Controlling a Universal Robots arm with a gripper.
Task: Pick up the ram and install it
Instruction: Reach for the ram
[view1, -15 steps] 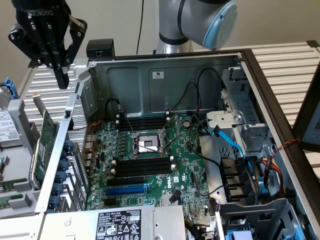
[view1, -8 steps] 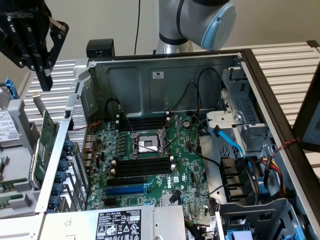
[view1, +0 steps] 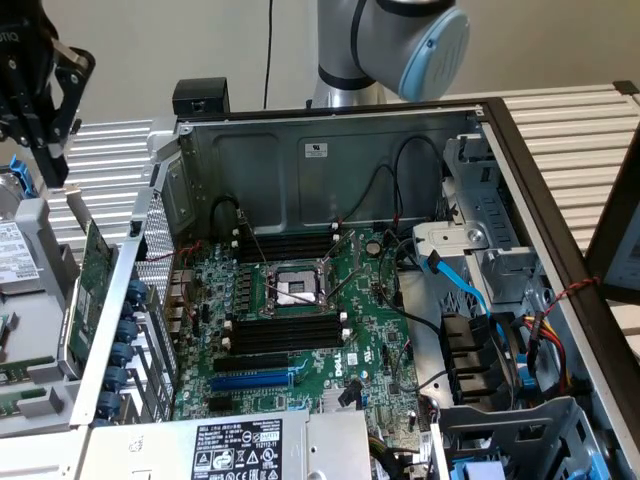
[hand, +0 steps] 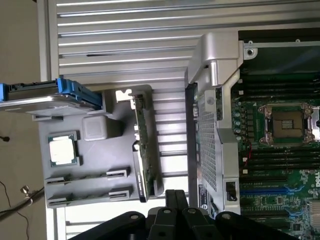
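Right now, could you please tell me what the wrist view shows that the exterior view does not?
The wrist view adds a loose processor chip lying on the grey tray, beside two long grey holders. The exterior view adds the arm's blue-capped joint, the blue cable and the labelled power supply. Both share the claw outside the case, the upright green card, the blue-railed drive, and the motherboard with its open processor socket.
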